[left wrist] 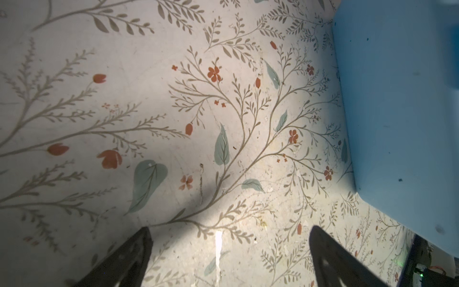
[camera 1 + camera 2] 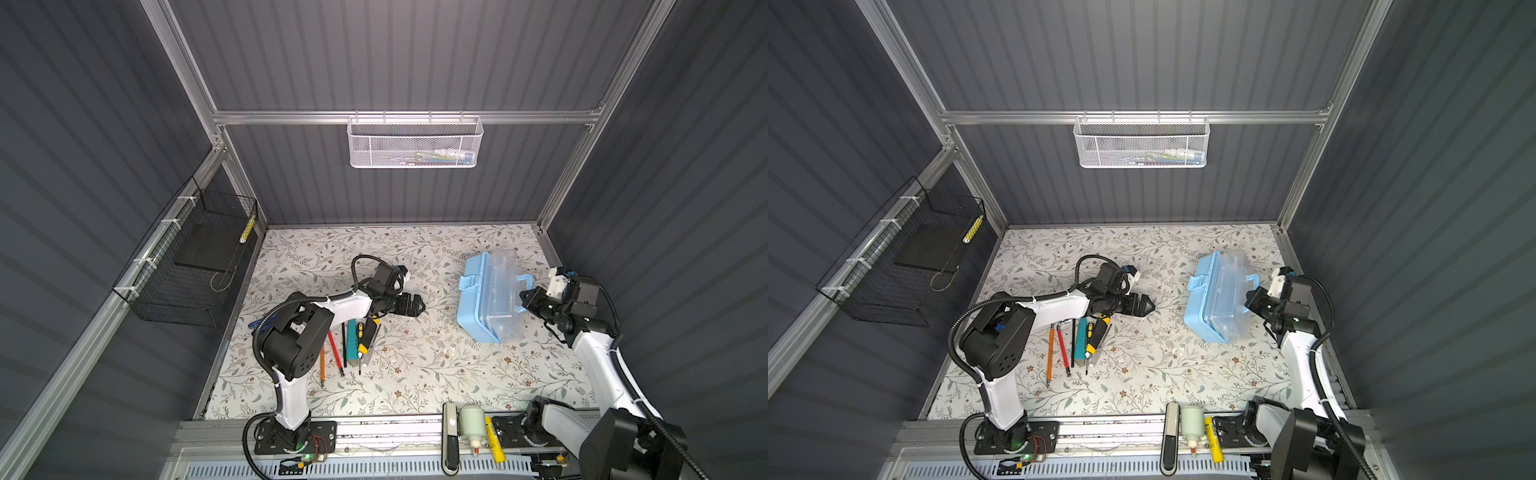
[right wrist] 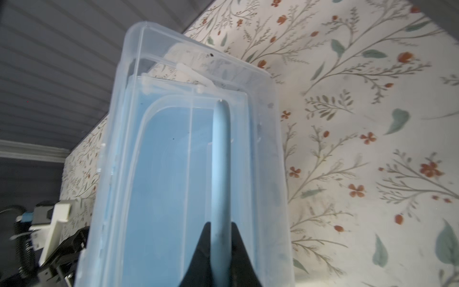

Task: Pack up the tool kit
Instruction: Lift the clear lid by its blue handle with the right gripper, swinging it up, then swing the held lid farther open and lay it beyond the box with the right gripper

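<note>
The tool kit (image 2: 484,303) (image 2: 1208,299), a light-blue case with a see-through lid, stands tilted on the floral mat at the right in both top views. My right gripper (image 2: 524,301) (image 2: 1250,304) (image 3: 221,225) is shut on the kit's pale blue handle (image 3: 221,161) (image 2: 524,281). The clear lid (image 3: 173,174) faces the right wrist camera. My left gripper (image 2: 417,307) (image 2: 1150,308) (image 1: 229,231) hovers open and empty over bare mat, left of the kit. The case's blue wall (image 1: 402,111) shows in the left wrist view. Several hand tools (image 2: 351,345) (image 2: 1079,345) lie by the left arm.
A white mesh basket (image 2: 415,143) hangs on the back wall, with small items inside. On the left wall sits a black wire basket (image 2: 187,266). A white bottle (image 2: 471,424), a yellow tube (image 2: 496,442) and a grey handle (image 2: 450,440) lie on the front rail.
</note>
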Robot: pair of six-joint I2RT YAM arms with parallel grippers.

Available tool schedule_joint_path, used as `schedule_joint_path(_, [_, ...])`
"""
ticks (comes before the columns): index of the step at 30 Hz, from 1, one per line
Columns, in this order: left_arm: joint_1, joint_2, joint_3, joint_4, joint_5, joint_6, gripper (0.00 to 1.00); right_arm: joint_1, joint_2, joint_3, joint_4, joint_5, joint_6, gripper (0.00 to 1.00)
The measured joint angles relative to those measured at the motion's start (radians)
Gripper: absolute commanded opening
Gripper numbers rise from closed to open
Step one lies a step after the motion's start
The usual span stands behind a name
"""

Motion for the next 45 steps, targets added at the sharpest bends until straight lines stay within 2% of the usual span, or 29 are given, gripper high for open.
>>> schedule_joint_path(6, [0.0, 0.0, 0.0, 0.0, 0.0, 0.0, 0.99, 0.035, -0.028, 0.014, 0.022, -0.108, -0.004, 0.0])
schedule_joint_path(11, [0.0, -0.002, 0.0, 0.0, 0.0, 0.0, 0.99, 0.085, -0.017, 0.015, 0.029, -0.12, 0.01, 0.0])
schedule_joint_path(17, [0.0, -0.019, 0.0, 0.0, 0.0, 0.0, 0.99, 0.18, -0.017, -0.005, 0.146, -0.172, 0.138, 0.0])
schedule_joint_path(24, [0.0, -0.027, 0.0, 0.0, 0.008, 0.0, 0.99, 0.182, -0.018, -0.041, 0.253, -0.227, 0.286, 0.0])
schedule_joint_path(35, [0.0, -0.072, -0.023, 0.012, 0.016, -0.001, 0.99, 0.181, 0.026, -0.121, 0.451, -0.28, 0.436, 0.0])
schedule_joint_path(45, [-0.004, -0.044, -0.022, 0.097, 0.066, -0.046, 0.99, 0.181, 0.037, -0.134, 0.487, -0.294, 0.456, 0.0])
